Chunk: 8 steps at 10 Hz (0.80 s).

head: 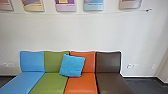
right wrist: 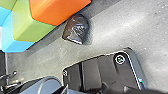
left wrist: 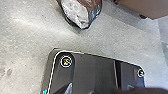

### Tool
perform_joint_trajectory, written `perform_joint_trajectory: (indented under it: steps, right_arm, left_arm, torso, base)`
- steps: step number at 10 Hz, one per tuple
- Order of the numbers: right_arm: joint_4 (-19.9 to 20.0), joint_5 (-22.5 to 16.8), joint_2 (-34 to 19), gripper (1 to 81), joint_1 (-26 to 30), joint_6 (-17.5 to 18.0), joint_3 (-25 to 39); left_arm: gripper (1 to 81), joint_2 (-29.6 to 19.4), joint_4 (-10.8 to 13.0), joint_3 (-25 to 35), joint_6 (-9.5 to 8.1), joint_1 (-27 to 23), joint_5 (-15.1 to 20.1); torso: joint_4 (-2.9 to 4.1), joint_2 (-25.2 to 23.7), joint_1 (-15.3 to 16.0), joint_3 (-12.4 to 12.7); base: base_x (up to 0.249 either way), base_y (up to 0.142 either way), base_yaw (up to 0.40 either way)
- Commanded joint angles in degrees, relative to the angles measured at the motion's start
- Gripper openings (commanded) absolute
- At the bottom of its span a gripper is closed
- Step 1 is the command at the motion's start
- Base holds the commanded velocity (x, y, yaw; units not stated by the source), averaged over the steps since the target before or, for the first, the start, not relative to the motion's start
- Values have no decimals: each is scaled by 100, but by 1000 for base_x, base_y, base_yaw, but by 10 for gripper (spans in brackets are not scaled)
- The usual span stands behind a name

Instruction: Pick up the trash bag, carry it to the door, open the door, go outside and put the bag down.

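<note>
Trash bag point(right wrist: 77, 28) on the grey floor point(right wrist: 120, 32), in front of the row of seats.
Bag is dark and glossy with light glare on its surface; it sits near the orange seat point(head: 81, 83), contact between the two cannot be told. Row runs, left to right in the head view: blue seat point(head: 23, 82), green seat point(head: 48, 83), orange seat, dark brown seat point(head: 112, 82). One bright blue cushion point(head: 72, 65), tilted, leans across the green and orange backrests. Wall point(head: 82, 32) behind is pale, with colourful posters point(head: 65, 6) hung in a line above the seats; their upper parts are cut off. State of the left gripper: cannot be told. State of the right gripper: likewise cannot be told.
</note>
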Motion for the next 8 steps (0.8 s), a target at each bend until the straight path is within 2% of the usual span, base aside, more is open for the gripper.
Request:
perform_joint_trajectory:
  steps: [1,8]
  right_arm:
    - [61,-245,-764,811,587,93,564]
    - [61,-570,-1169,811,1098,287,986]
  left_arm:
    - [811,-219,-175,38,0,-580,539]
    - [811,-202,-308,-15,0,-1046,866]
  torso:
    - [0,-553,356,-520]
    - [0,-1969,1270,-1873]
  base:
    - [0,0,0]
    - [0,0,0]
